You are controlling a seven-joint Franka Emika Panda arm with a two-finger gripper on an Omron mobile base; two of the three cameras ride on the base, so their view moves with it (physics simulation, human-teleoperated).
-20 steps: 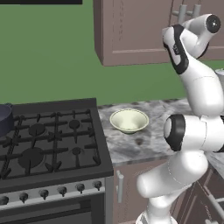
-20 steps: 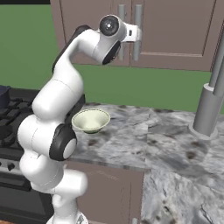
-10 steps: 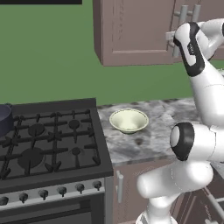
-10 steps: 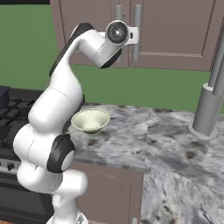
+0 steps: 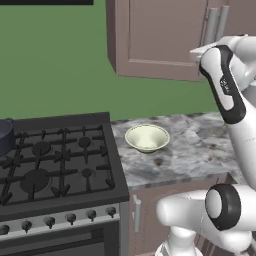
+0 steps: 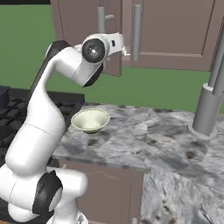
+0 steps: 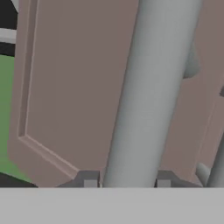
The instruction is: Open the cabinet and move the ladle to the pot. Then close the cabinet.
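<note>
Straddling handle (image 7: 151, 92) of cabinet (image 5: 160, 35) | claw (image 7: 126, 180) closed | bowl (image 6: 90, 120) on counter

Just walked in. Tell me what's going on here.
The robot arm is reaching up to the wall cabinet. Its gripper is closed, with one of the fingers on each side of the left door's bar handle, clamped. That door looks just cracked open in the right base view. A cream bowl sits on the counter by the stove.
</note>
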